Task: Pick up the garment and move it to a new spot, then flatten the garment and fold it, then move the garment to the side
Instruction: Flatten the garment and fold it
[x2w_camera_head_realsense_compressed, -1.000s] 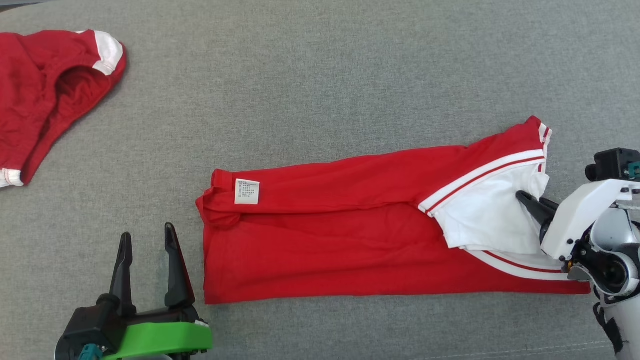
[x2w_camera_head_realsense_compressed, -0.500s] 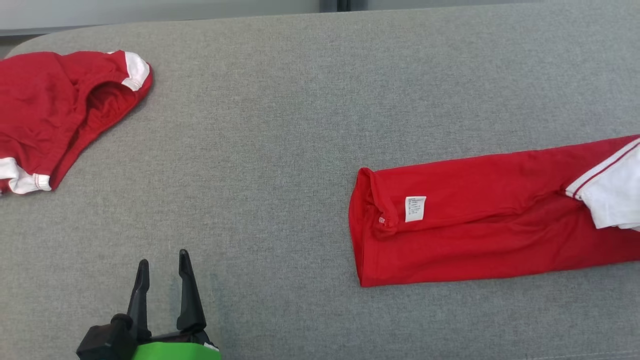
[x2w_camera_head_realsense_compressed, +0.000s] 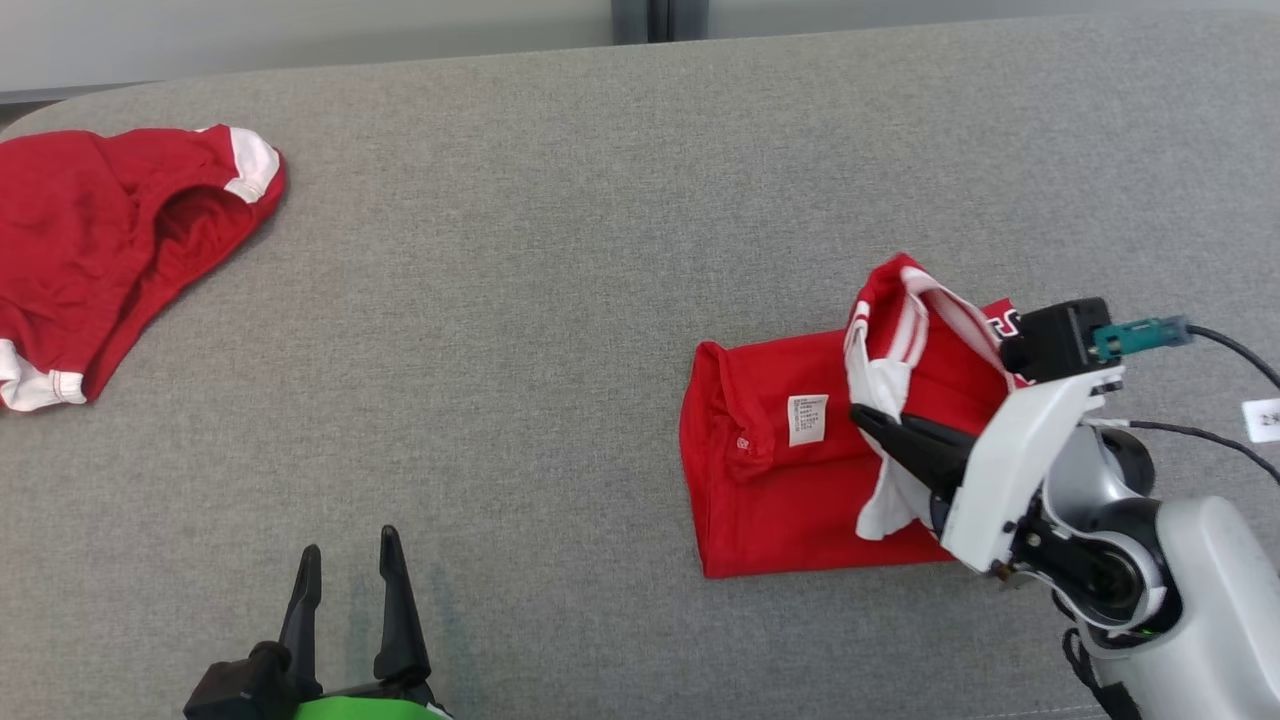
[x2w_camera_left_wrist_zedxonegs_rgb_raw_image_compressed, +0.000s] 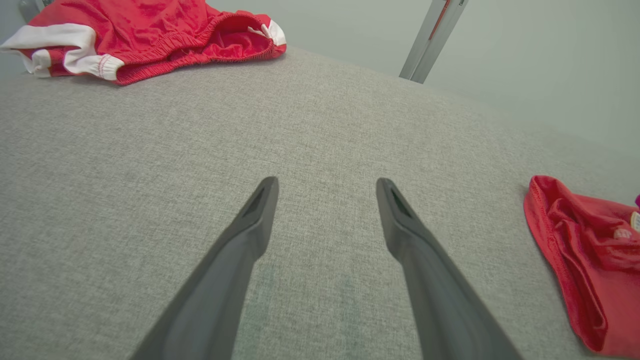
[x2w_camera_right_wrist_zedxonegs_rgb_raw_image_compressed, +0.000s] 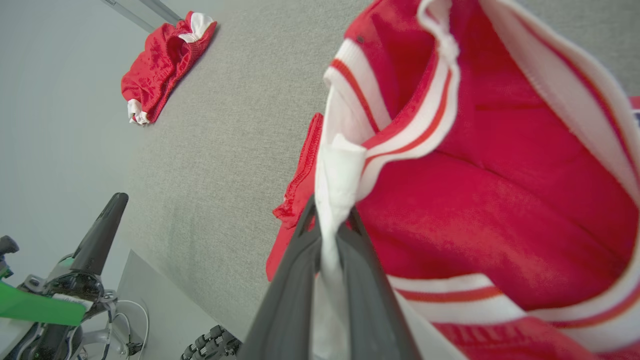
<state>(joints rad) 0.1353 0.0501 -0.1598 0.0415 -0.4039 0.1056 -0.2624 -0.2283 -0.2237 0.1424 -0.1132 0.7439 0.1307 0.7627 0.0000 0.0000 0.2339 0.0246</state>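
Note:
The garment (x2w_camera_head_realsense_compressed: 770, 490), a red shirt with white striped-trim sleeves, lies on the grey table at centre right. Its right end is lifted and doubled back toward the left. My right gripper (x2w_camera_head_realsense_compressed: 862, 413) is shut on the white sleeve (x2w_camera_head_realsense_compressed: 880, 505) and holds it above the red body. In the right wrist view, the fingers (x2w_camera_right_wrist_zedxonegs_rgb_raw_image_compressed: 331, 215) pinch a fold of white cloth (x2w_camera_right_wrist_zedxonegs_rgb_raw_image_compressed: 340, 165), with the red body (x2w_camera_right_wrist_zedxonegs_rgb_raw_image_compressed: 475, 200) behind. My left gripper (x2w_camera_head_realsense_compressed: 348, 542) stands open over bare table at the lower left, nothing between its fingers (x2w_camera_left_wrist_zedxonegs_rgb_raw_image_compressed: 327, 182). The garment's hem end (x2w_camera_left_wrist_zedxonegs_rgb_raw_image_compressed: 575, 250) lies to its right.
A second red piece with white trim (x2w_camera_head_realsense_compressed: 110, 230) lies crumpled at the table's far left corner (x2w_camera_left_wrist_zedxonegs_rgb_raw_image_compressed: 150, 30). The grey table (x2w_camera_head_realsense_compressed: 560, 250) has wide free room between the two pieces. Cables (x2w_camera_head_realsense_compressed: 1230, 350) run off my right wrist.
The head camera has shifted. My right gripper has closed on the white sleeve, lifted it, and carried it left over the red body. The laid-out length is now about half.

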